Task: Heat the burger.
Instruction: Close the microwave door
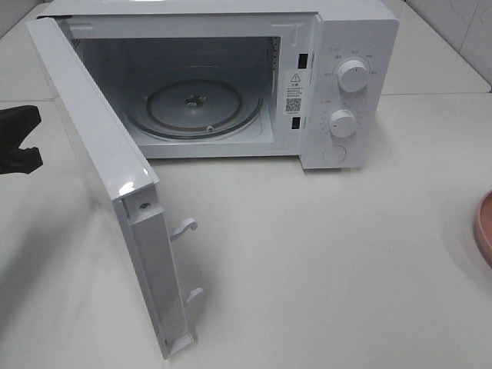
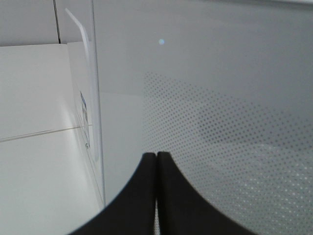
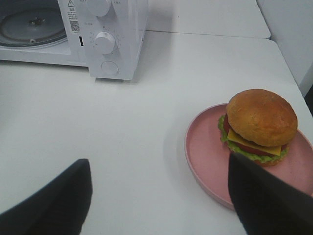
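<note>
The burger (image 3: 260,123), a tan bun with cheese, tomato and lettuce, sits on a salmon-pink plate (image 3: 205,152) in the right wrist view. Only the plate's rim (image 1: 485,231) shows at the right edge of the exterior view. My right gripper (image 3: 159,164) is open and empty, short of the plate and above the table. The white microwave (image 1: 346,46) stands at the back with its door (image 1: 108,177) swung wide open and its glass turntable (image 1: 194,108) bare. My left gripper (image 2: 156,159) is shut and empty, close to the door's outer face; it also shows in the exterior view (image 1: 19,140).
The open door juts toward the table's front left, with latch hooks (image 1: 184,228) on its edge. Two white knobs (image 1: 353,75) sit on the microwave's right panel. White tabletop (image 1: 323,269) lies between the microwave and the plate. A wall stands at the far right.
</note>
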